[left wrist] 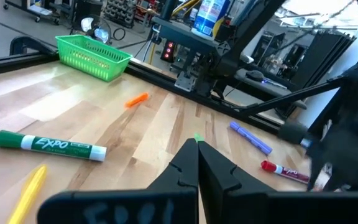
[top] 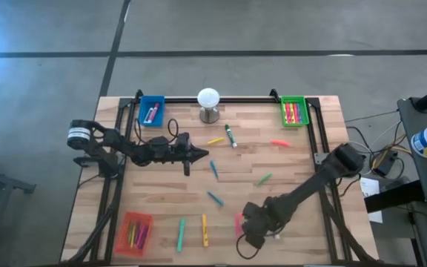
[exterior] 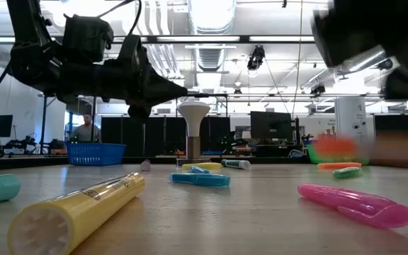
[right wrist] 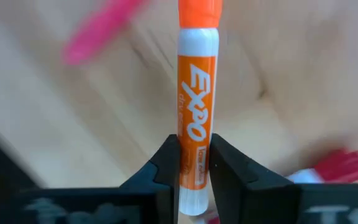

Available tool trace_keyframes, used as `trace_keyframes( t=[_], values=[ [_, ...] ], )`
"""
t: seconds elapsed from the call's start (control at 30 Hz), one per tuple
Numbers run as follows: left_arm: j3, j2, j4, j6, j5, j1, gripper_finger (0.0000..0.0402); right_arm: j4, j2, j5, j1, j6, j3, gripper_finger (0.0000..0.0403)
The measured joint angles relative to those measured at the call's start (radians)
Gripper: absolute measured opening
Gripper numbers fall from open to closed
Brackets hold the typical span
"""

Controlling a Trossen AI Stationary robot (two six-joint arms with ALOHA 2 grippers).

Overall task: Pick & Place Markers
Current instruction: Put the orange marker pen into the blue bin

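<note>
**A:** Where are the two arms?

**B:** The left tool point(top: 204, 154) hangs over the middle of the wooden surface point(top: 288, 170), its fingers pressed together, holding nothing. The right tool point(right wrist: 195, 163) is low at the near edge, its fingers clamped on an orange marker point(right wrist: 197, 106) that stands between them.

**A:** And the other markers?

**B:** They lie scattered. A pink one point(top: 237, 222) lies just beside the right tool. A yellow one point(top: 204, 231) and a teal one point(top: 181, 234) lie near the front. A green one point(top: 230, 136) lies by the white ball point(top: 208, 97) on its stand. More sit in the blue tray point(top: 152, 111), the green tray point(top: 294, 112) and the red tray point(top: 135, 231).
</note>
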Motion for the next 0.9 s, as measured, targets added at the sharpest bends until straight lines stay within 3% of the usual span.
trace_keyframes(
  t=[0.17,0.37,0.47,0.57,0.7,0.9],
  values=[
    [0.000,0.000,-0.051,0.000,0.000,0.000,0.0000,0.105,-0.112,0.059,-0.061,-0.296,-0.117,0.0053],
    [-0.001,0.001,-0.122,0.016,0.000,-0.003,0.0000,0.573,-0.270,0.063,-0.193,-0.617,-0.414,0.0065],
    [0.000,0.001,-0.121,-0.003,-0.071,-0.009,0.0003,0.867,-0.323,0.033,-0.270,-0.751,-0.561,0.0066],
    [0.011,0.002,-0.130,-0.019,-0.136,-0.018,0.0019,1.103,-0.349,0.006,-0.345,-0.833,-0.673,0.0067],
    [0.052,0.002,-0.152,-0.078,-0.142,-0.018,0.0056,1.382,-0.351,0.006,-0.422,-0.924,-0.781,0.0068],
    [0.140,0.002,-0.200,-0.044,-0.041,-0.020,0.0093,1.721,-0.313,-0.015,-0.510,-0.993,-0.889,0.0069]
  ],
)
